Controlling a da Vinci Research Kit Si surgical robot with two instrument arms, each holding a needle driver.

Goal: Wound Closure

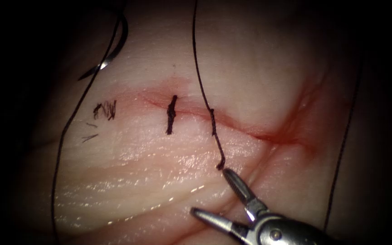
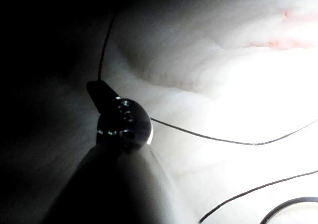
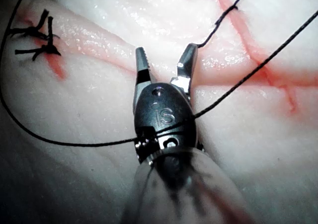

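We judge the job partly done. Along the cut in the tissue we see a knot with cut ends at its left end, a finished stitch across its middle, and another stitch just right of that, with its thread still long. From there rightward the cut lies unstitched and edged with red fluid, so more stitches seem to be left.

The right tool sits below the cut with its jaws apart, holding nothing; one jaw tip is just beside the short thread tail hanging from the newer stitch.

The needle lies free on the tissue, well above the cut's left end and far from the right tool.

The left tool shows beside a thread; we cannot tell its state.
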